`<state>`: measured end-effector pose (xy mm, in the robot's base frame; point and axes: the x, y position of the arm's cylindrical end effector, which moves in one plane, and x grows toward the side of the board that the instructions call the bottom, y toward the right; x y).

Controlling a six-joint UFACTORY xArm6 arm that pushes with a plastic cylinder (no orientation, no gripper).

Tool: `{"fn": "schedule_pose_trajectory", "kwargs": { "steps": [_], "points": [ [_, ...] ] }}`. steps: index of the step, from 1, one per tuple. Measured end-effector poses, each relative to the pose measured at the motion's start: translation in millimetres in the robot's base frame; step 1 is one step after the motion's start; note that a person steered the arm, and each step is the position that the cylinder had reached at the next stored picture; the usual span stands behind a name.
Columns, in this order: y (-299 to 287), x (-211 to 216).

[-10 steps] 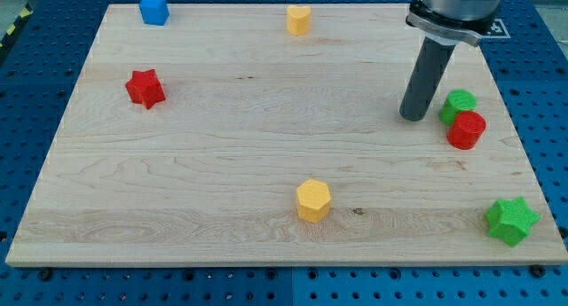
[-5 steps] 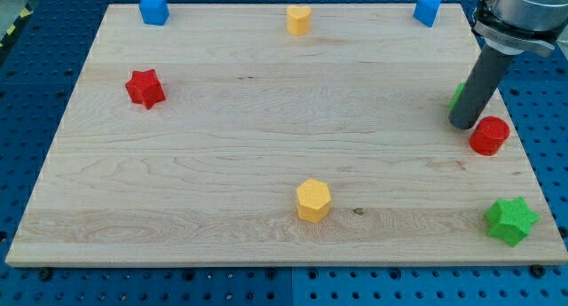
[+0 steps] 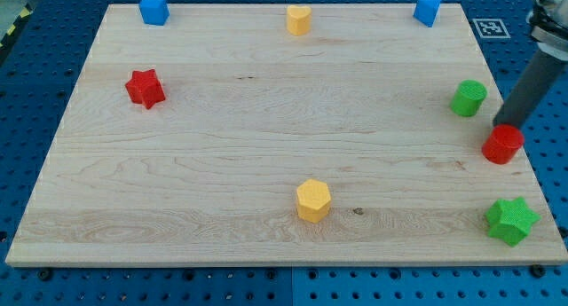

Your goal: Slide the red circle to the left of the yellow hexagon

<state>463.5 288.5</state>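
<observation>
The red circle [image 3: 503, 145] lies near the board's right edge. The yellow hexagon [image 3: 313, 200] lies at the bottom middle, far to the left of the red circle. My tip [image 3: 508, 125] stands at the red circle's upper right side, touching or nearly touching it. The rod leans up toward the view's right edge.
A green circle [image 3: 468, 98] lies just up and left of the red circle. A green star [image 3: 511, 221] is at the bottom right corner. A red star [image 3: 145, 89] is at the left. A blue block [image 3: 154, 9], a yellow block [image 3: 299, 19] and another blue block [image 3: 428, 10] lie along the top edge.
My tip has moved right, from left of the green circle to the red circle's upper right. The red circle has slid right and down, away from the green circle.
</observation>
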Motion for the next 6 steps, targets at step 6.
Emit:
{"fn": "schedule_pose_trajectory", "kwargs": {
  "steps": [6],
  "points": [
    [-63.0,26.3]
  ]
}}
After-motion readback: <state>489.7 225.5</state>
